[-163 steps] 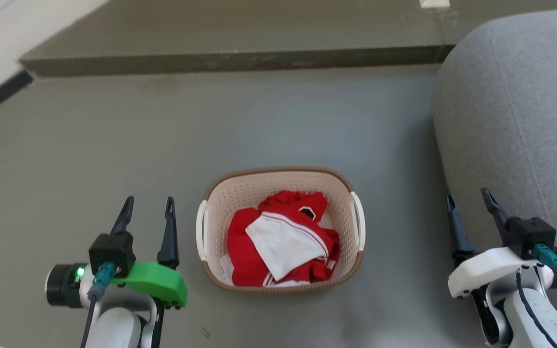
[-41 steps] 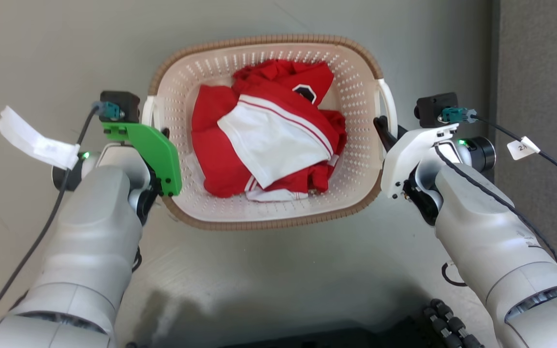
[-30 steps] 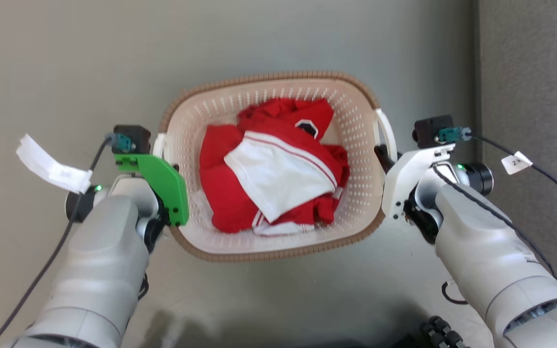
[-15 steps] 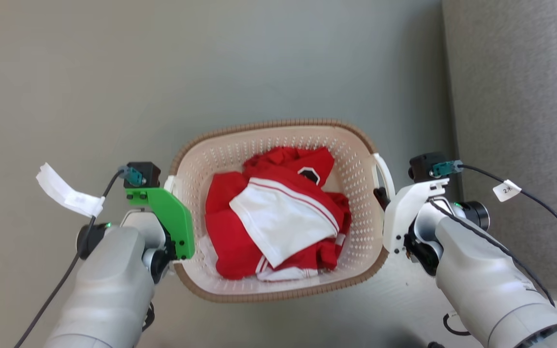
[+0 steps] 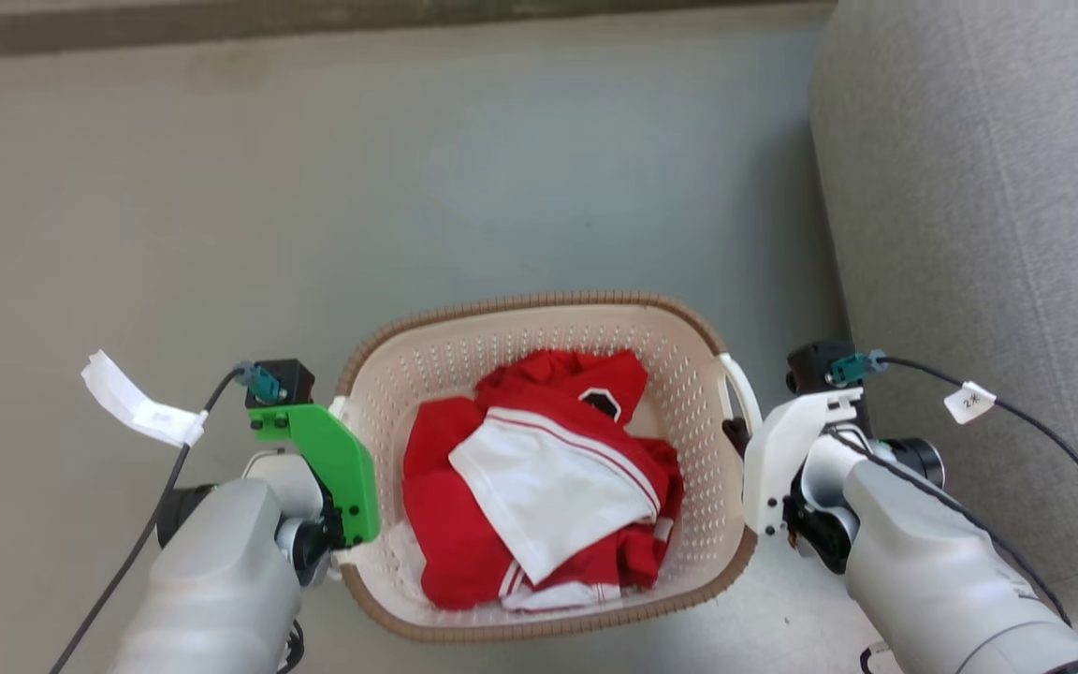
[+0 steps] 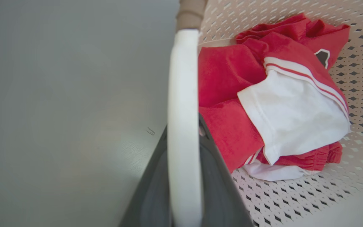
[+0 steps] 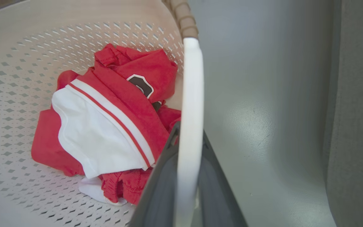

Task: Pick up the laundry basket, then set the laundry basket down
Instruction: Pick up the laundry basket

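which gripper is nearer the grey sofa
Right. The right gripper, shut on the laundry basket at its right handle, sits just beside the grey sofa; the left gripper, shut on its left handle, is across the basket from it.

One laundry basket [image 5: 520, 344], two arms [image 5: 216, 571] [image 5: 923, 562]

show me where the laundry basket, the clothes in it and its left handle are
laundry basket [image 5: 539, 301], head view, on the far brown rim
clothes [image 5: 548, 482], head view, on the white panel on top
left handle [image 6: 183, 94], left wrist view, on the middle of the white bar
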{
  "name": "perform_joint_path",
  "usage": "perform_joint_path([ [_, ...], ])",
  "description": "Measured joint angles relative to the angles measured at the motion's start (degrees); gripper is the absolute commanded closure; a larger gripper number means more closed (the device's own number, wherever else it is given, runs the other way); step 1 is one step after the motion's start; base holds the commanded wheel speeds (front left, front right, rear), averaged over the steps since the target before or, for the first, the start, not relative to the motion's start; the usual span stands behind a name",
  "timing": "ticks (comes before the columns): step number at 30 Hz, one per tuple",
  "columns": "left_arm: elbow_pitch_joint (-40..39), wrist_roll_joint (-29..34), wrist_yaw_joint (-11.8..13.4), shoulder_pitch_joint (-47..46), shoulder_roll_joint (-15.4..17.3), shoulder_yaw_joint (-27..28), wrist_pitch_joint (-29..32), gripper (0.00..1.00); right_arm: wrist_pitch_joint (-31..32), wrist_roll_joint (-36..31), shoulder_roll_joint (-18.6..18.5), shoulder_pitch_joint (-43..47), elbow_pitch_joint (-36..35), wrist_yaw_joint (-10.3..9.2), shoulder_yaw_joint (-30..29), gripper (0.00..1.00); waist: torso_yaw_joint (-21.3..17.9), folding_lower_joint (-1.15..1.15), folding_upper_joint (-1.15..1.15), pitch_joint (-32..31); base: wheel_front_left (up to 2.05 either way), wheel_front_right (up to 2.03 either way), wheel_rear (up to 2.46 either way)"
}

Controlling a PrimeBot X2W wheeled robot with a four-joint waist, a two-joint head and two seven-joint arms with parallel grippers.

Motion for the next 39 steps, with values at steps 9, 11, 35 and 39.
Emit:
perform_joint_path([
  [9,1.1,-2.2,0.0,3.0,0.0,-0.6,2.0,1.0,1.8,1.6,0.1,3.0,0.0,0.0,1.7,1.0,-0.4,0.0,0.0,-6.5,0.0,0.0,0.0],
  [11,1.3,-2.6,0.0,3.5,0.0,-0.6,2.7,1.0,2.3,2.1,0.2,3.6,0.0,0.0,2.1,1.0,-0.4,0.0,0.0,-7.9,0.0,0.0,0.0],
  [35,2.7,-6.6,0.0,9.1,-0.1,-1.3,6.5,1.0,7.3,5.3,0.6,7.6,1.2,-0.01,4.9,1.0,-1.8,0.0,0.0,-19.1,0.0,0.0,0.0],
  [39,2.8,-6.6,0.0,9.3,-0.1,-1.3,6.8,1.0,7.7,5.6,0.6,8.1,1.4,-0.03,5.1,1.0,-2.0,0.0,0.0,-19.6,0.0,0.0,0.0],
])
